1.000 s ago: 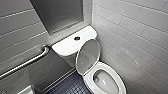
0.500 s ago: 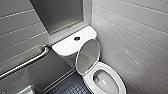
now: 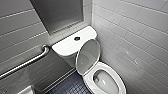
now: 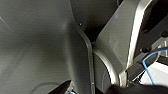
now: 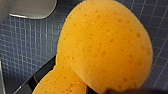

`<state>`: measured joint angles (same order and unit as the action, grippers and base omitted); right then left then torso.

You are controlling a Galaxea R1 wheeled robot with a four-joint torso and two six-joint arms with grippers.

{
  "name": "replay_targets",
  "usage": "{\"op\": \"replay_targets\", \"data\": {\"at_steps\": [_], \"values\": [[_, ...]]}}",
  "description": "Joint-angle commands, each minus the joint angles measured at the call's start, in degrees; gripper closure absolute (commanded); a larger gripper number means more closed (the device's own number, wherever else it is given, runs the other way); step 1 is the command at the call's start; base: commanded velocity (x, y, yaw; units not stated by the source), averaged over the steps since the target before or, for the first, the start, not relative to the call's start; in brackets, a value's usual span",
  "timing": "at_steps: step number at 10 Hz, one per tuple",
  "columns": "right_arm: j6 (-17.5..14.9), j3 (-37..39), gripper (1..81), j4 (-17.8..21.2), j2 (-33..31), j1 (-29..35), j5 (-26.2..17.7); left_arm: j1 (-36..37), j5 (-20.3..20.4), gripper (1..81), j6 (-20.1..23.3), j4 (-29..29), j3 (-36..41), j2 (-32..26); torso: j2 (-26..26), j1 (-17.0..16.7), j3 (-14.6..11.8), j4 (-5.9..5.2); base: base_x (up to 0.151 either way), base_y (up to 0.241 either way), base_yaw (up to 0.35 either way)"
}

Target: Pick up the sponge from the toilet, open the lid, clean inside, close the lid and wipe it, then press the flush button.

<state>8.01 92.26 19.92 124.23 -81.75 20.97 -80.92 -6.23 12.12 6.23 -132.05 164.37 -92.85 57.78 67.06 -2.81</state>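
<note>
One orange, pore-dotted sponge (image 5: 105, 47) bulges folded between the right fingers (image 5: 30, 83), pinched tight over the blue-tiled floor (image 5: 27, 45).

Head camera looks down from high at the toilet (image 3: 66, 46); right wrist camera, tight on the sponge (image 5: 105, 45), shares the blue floor (image 3: 70, 87).

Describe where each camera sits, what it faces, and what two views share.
Head: high on the robot, looking down at the toilet, lid raised.
Left wrist: on the left arm, facing the robot's own grey casing.
Right wrist: on the right arm, facing the held sponge above the floor.
Shared: head and right wrist both show the blue-tiled floor.
</note>
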Motion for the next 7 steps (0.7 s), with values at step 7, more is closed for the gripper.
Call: {"op": "replay_targets", "data": {"at_steps": [7], "values": [[-0.5, 12.7, 81.1, -12.1, 14.0, -10.6, -4.9, 1.3, -5.5, 1.0, 0.4, 0.1, 8.3, -4.7, 6.3, -4.1, 0.0, 0.0, 0.0, 0.0, 0.0]]}}
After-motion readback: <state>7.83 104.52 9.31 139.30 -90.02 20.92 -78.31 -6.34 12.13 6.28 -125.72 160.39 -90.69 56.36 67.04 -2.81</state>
